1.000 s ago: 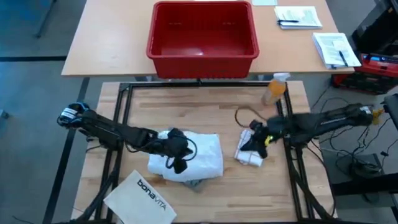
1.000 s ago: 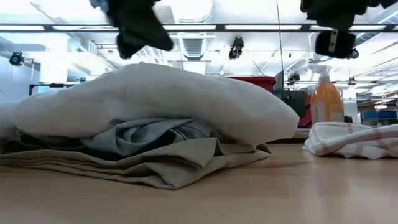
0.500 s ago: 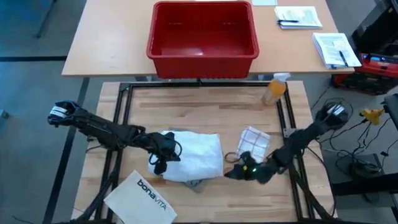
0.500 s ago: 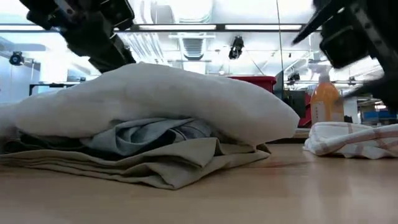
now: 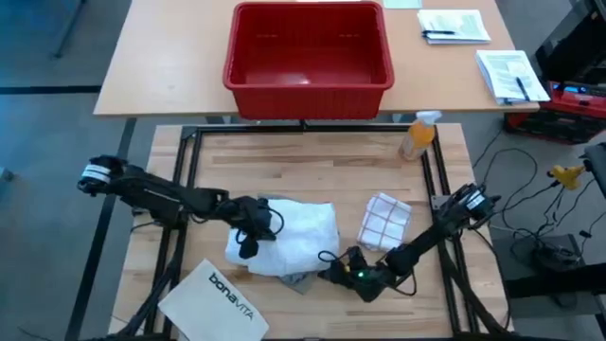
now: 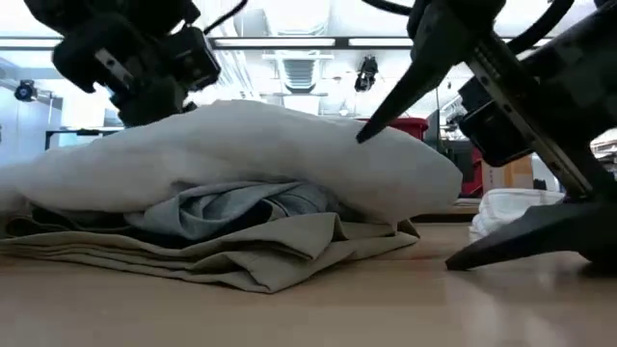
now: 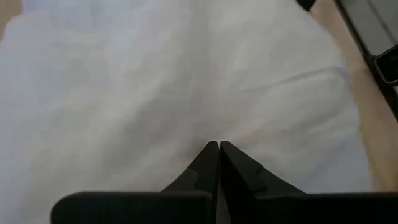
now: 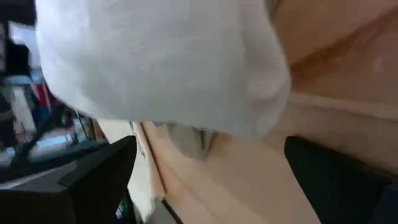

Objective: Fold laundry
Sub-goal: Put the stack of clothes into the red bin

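The laundry lies in a pile at the table's middle: a white shirt [image 5: 301, 232] on top, a grey piece [image 6: 231, 210] under it and a khaki piece [image 6: 246, 258] on the wood. My left gripper [image 5: 248, 239] is shut on the white shirt's left part. My right gripper [image 5: 329, 270] is open at the pile's near right corner. One finger [image 6: 386, 106] slants above the shirt's right end. The other finger [image 6: 501, 246] lies low along the table. A folded checked cloth [image 5: 383, 220] lies flat to the right of the pile. My left gripper comes from above and from the table's left, with its shut fingertips [image 7: 217, 152] on the top of the white shirt [image 7: 186, 93]. No cloth shows between them. My right gripper's upper fingertip stands close to the shirt's right end [image 6: 424, 178]; whether it touches, I cannot tell.
A white bag printed "bonavita" [image 5: 213, 301] lies at the near left corner. An orange spray bottle [image 5: 417, 135] stands at the far right. A red bin [image 5: 308, 47] and papers [image 5: 511, 74] are on the table behind. Black frame bars [image 5: 180, 180] run along both sides.
My right gripper has opened and left the checked cloth, which now lies flat. It has swung toward the near edge and left, low beside the pile's near right corner. My left gripper, still shut, has come down onto the white shirt, a little to the left.
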Motion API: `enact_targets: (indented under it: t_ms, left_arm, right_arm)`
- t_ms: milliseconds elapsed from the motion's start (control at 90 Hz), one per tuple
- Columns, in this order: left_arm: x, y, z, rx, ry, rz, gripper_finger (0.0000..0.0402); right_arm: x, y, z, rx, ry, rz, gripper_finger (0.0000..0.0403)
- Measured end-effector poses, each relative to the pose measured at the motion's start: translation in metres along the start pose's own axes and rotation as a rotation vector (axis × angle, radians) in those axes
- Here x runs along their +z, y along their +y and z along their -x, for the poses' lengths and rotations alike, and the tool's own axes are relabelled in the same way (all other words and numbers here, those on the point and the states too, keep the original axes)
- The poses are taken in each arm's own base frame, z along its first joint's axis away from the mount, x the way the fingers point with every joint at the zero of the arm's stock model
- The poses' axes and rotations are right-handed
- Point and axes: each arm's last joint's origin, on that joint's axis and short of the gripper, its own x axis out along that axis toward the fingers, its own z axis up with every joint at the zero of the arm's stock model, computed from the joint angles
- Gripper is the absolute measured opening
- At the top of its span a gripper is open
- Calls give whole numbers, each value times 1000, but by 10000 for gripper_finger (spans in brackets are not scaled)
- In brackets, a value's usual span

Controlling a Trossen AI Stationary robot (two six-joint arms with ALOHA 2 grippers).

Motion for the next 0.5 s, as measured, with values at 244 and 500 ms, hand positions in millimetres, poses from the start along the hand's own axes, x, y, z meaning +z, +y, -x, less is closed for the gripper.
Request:
enact_targets:
  t_ms: [244,500]
  left_arm:
    - [-9,4,-25,-64,48,45,0]
    - [-10,5,-31,-91,46,45,0]
  right_arm:
    - [6,6,-12,-33,-91,-78,399]
    - [21,23,-27,-59,-131,-76,399]
